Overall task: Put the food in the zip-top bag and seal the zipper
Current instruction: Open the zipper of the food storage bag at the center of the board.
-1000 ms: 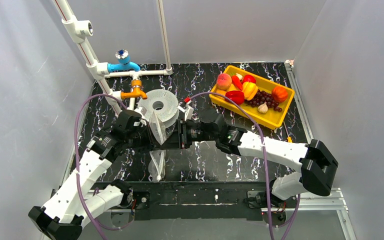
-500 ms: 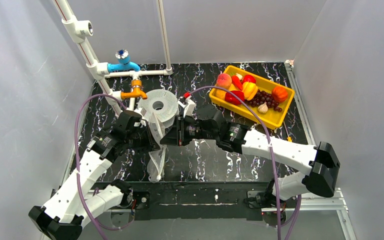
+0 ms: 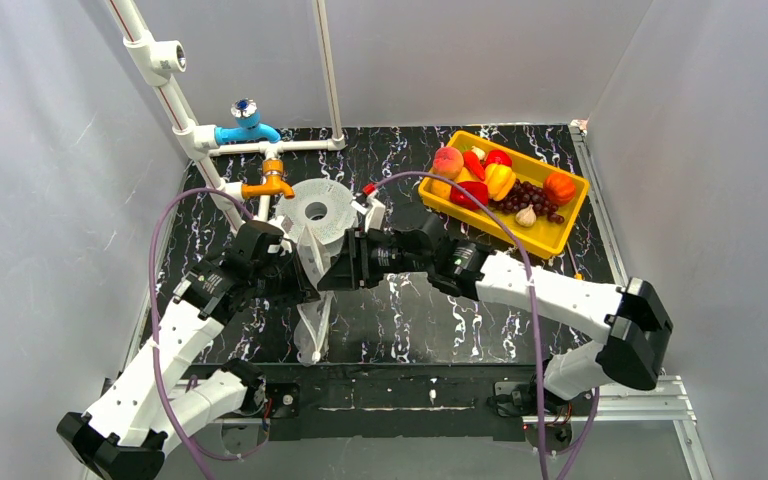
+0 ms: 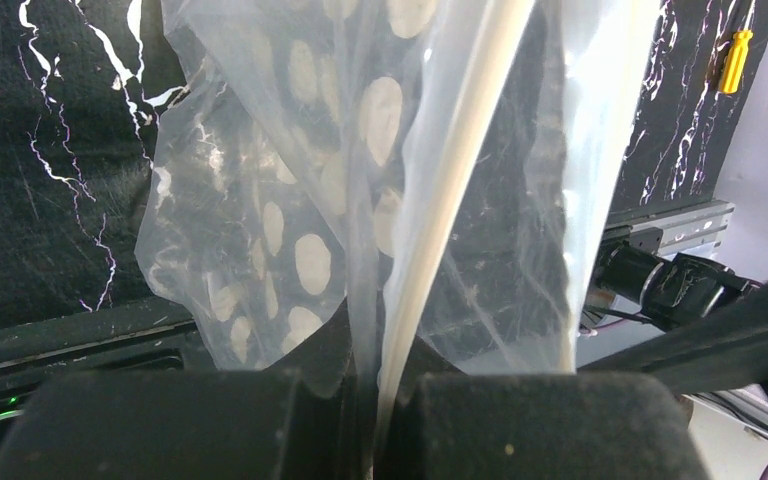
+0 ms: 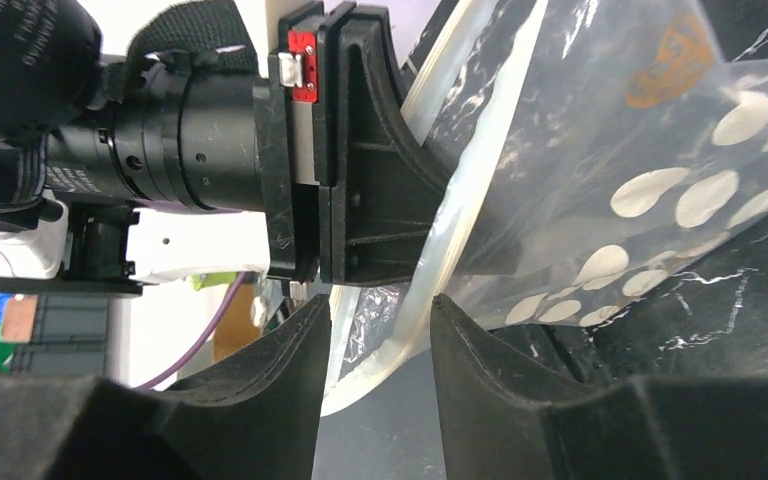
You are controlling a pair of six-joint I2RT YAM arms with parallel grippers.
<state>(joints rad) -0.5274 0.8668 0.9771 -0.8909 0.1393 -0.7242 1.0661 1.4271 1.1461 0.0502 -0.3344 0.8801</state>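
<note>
My left end effector (image 4: pixel 375 385) is closed on the zipper (image 4: pixel 448 200) of the zip-top bag (image 3: pixel 312 310), which is held up between my two arms; in the top view the strip runs roughly from 12 to 6 o'clock; my right end effector (image 5: pixel 380 320) has its fingers apart, one on each side of the bag mouth's other edge, and I judge it is not pinching; the food (image 3: pixel 500 185) lies in the yellow tray (image 3: pixel 575 215) at 2 o'clock, nearer to my right arm.
</note>
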